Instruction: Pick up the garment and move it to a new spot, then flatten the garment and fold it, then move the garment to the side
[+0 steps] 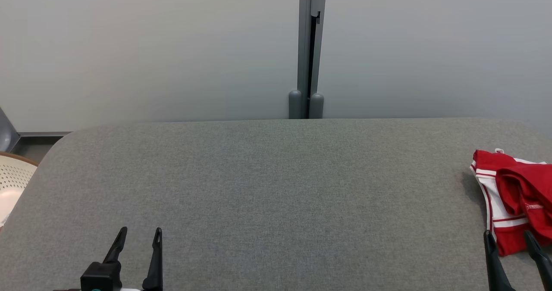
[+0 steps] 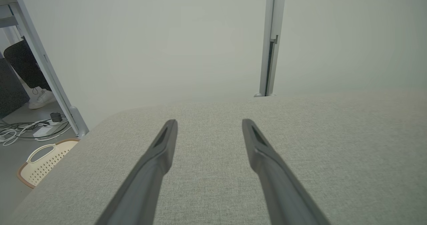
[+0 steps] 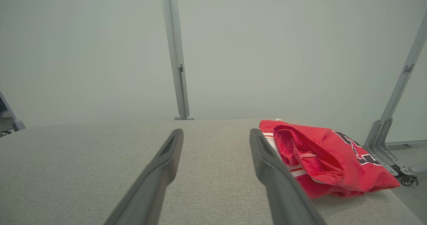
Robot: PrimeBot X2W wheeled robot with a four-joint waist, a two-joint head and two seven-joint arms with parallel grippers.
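On the grey table [image 1: 276, 187] lies one red garment [image 1: 513, 196], two left fingers [image 1: 156, 256] and two right fingers [image 1: 493, 258] spread, empty

Ref = table [image 1: 276, 183]. On tbl, far right edge, mid to back: garment [image 1: 513, 196]. R gripper [image 1: 507, 236] over tbl front-right, just before garment. L gripper [image 1: 141, 230] over tbl front-left, well apart from garment. Off tbl's left side, on floor: basket [image 1: 10, 183]; further back, cables [image 2: 30, 128]. Behind tbl's back edge, abt mid: partition post [image 1: 307, 49].

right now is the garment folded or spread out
Neither: the garment lies crumpled in a loose heap, its layers bunched over each other.
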